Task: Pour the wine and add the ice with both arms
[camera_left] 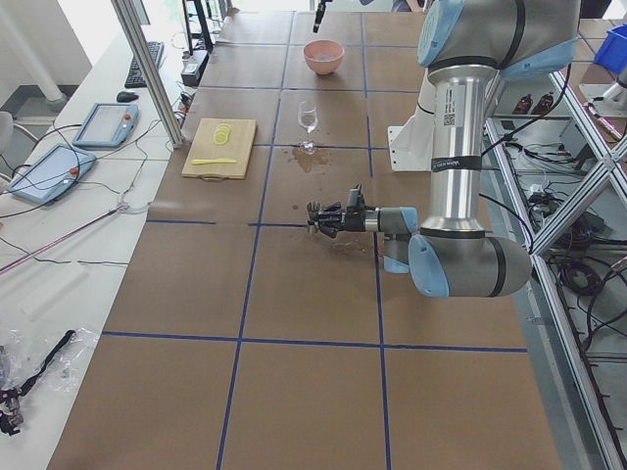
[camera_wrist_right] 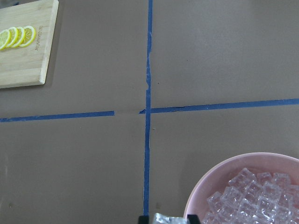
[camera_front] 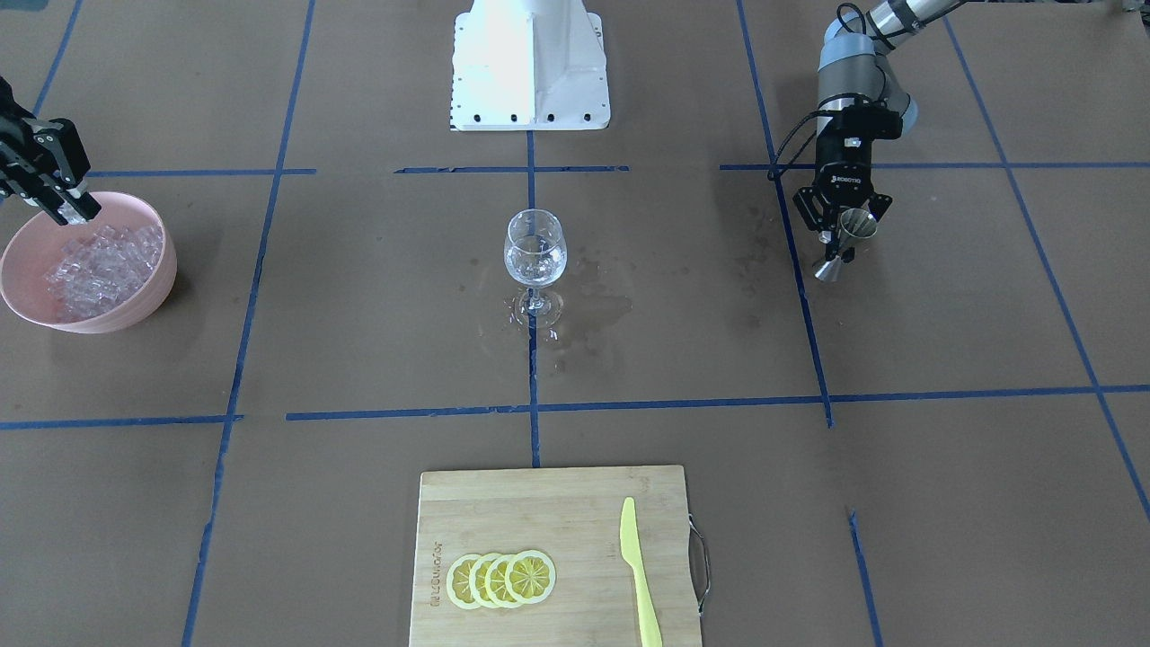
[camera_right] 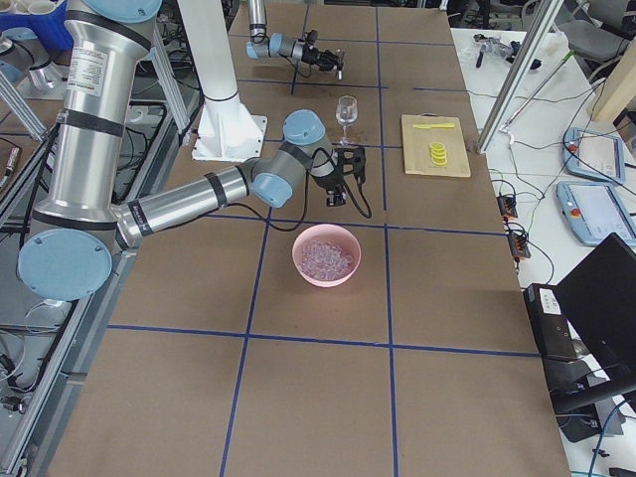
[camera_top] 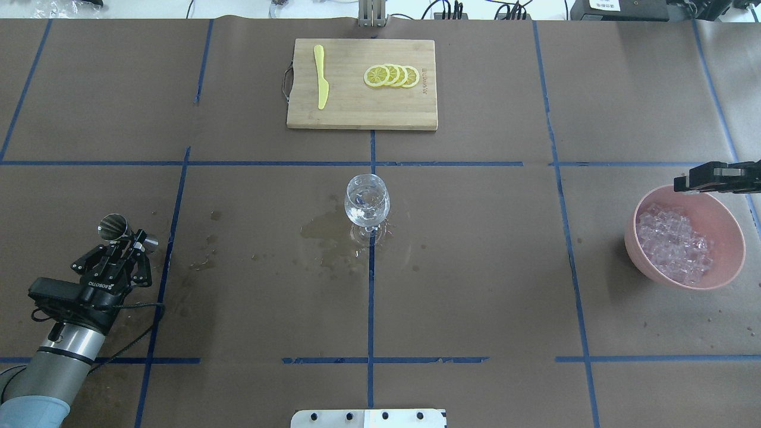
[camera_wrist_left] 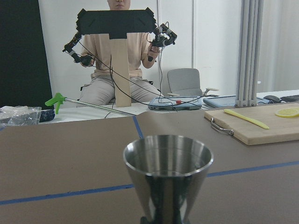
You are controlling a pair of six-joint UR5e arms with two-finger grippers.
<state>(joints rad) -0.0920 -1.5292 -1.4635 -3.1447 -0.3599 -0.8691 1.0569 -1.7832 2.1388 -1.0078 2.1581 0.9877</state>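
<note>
Lemon slices (camera_front: 501,580) wait up front, wine (camera_front: 535,262) looks already in the glass (camera_front: 535,235) mid tabletop (camera_front: 359,359), and further back left fingers (camera_front: 811,214) clamp the empty-looking jigger (camera_front: 844,244) aside, probably clearing room, while right fingers (camera_front: 54,199) pinch an ice cube (camera_wrist_right: 164,218) over its bowl (camera_front: 166,261).

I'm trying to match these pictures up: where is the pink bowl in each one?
Front-facing: pink bowl at far left.
Overhead: bowl at right.
Exterior left: bowl top centre, far off.
Exterior right: bowl in the centre.
Left wrist: not in it.
Right wrist: bowl in bottom right corner.
Shared landmark: the cutting board, in all six.
</note>
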